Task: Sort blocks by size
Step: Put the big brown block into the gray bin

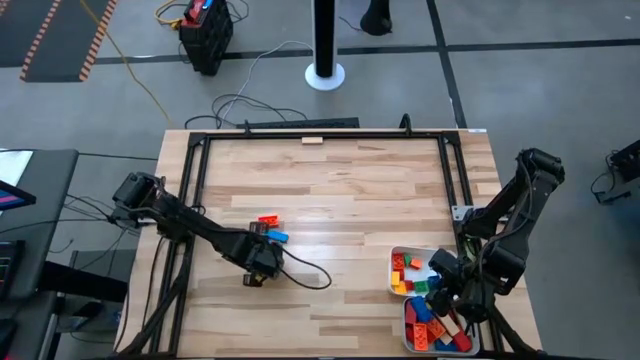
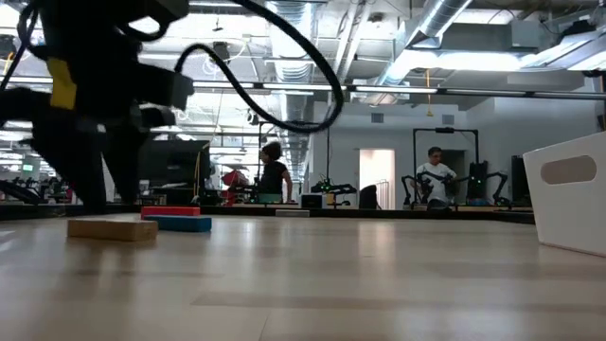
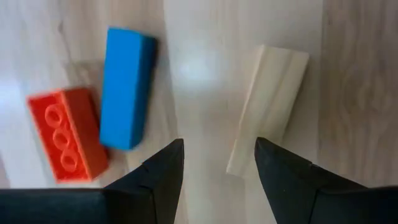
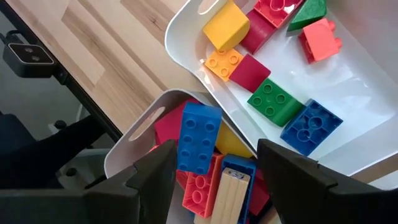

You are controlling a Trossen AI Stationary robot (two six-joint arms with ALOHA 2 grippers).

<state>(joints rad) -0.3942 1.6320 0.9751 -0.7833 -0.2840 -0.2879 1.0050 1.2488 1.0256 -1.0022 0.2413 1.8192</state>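
1. I see my left gripper [image 3: 214, 163] mid-table, fingers parted, empty, above a tan wooden block [image 3: 267, 109]; blue block [image 3: 126, 87] and red brick [image 3: 65, 132] lie beside.
2. My right gripper [image 4: 211, 174] hangs spread, empty, over two white trays [image 1: 398, 256] of sorted blocks, near right.

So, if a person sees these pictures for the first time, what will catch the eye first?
Probably the two white trays at the table's right near corner, crowded with bright red, yellow, green and blue blocks, with the right gripper open above them. Next, the three pieces left on bare wood near the table's middle: a red brick, a blue block and a pale wooden block, with the left gripper open just over them.
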